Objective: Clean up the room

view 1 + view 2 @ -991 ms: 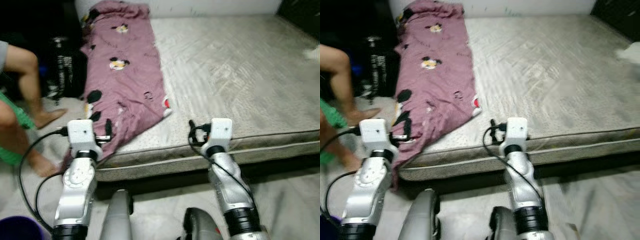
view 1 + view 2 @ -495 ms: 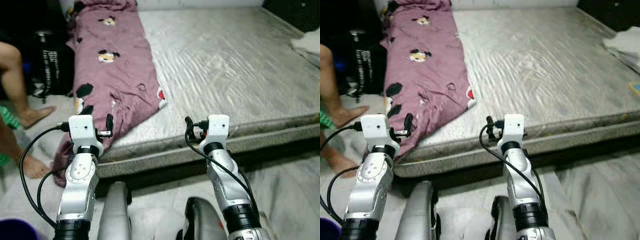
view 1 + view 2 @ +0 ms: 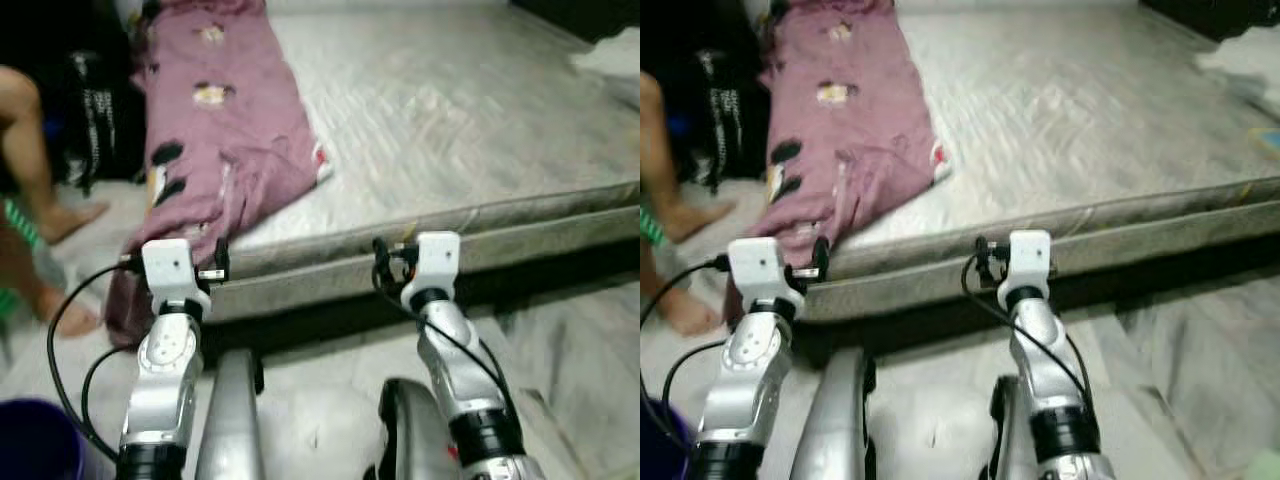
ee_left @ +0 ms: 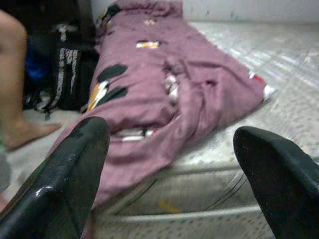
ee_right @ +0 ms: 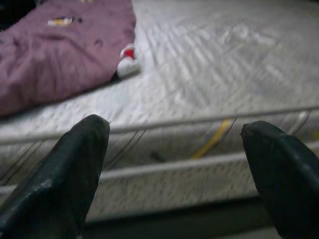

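blanket: the purple blanket is lying along the bed's left side, drooping over the near-left edge
left gripper: fingers spread wide, hovering near the drooping bit, not touching
right gripper: fingers gaping too, facing the mattress edge, blanket off to its left
person: bare legs, seated far left

Grey mattress on pale marbled floor — dark corner.

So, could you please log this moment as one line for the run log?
left gripper: open, facing blanket | right gripper: open, facing mattress edge | nothing held
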### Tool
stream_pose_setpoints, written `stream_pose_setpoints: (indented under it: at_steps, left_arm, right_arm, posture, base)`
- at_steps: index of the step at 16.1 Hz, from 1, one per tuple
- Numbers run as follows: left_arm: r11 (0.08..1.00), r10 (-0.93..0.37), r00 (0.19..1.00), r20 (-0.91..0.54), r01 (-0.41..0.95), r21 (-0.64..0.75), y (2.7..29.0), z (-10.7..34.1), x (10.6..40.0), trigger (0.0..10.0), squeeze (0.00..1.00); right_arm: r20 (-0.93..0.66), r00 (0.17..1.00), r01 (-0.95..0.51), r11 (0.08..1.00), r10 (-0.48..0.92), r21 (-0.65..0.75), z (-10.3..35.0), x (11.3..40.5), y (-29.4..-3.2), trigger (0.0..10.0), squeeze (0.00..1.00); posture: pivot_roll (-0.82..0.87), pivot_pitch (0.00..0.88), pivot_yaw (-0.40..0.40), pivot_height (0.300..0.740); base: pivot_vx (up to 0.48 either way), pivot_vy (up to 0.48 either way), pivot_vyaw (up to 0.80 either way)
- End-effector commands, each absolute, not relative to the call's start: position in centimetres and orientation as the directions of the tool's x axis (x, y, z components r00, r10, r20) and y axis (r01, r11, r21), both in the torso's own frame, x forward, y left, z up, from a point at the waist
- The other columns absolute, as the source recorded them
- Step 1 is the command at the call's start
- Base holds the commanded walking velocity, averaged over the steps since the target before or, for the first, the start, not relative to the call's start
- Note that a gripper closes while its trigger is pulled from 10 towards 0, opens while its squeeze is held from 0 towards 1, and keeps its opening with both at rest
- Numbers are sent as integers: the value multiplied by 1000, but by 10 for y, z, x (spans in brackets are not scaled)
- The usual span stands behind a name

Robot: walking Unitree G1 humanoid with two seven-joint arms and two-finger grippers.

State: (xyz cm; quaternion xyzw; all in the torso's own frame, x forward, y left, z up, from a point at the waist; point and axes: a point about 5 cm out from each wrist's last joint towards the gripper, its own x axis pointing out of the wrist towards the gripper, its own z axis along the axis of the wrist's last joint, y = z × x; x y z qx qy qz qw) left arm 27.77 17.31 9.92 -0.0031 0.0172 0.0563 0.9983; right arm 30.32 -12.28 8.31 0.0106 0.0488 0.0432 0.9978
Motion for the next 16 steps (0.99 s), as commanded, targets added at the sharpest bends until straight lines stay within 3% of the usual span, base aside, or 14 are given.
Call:
stream_pose_setpoints:
  at_steps: [1, 6, 16]
  left_arm:
    - [994, 108, 994, -6, -108, 0, 172, 108, 282, 10000, 0]
    - [997, 81, 997, -7, -81, -3, 170, 107, 283, 10000, 0]
    - [999, 52, 999, -6, -52, -14, 167, 107, 285, 10000, 0]
  right_arm:
    - [-66, 993, -100, 995, 101, 15, 91, 307, -121, 10000, 0]
    - [-48, 992, -115, 993, 115, 10, 93, 307, -119, 10000, 0]
    - [-44, 991, -123, 992, 123, 14, 93, 308, -119, 10000, 0]
  posture:
    - [73, 38, -16, 537]
    - [70, 41, -15, 537]
    - [67, 45, -16, 537]
  base:
    - [0, 0, 0]
    - [0, 0, 360]
    - [372, 0, 57]
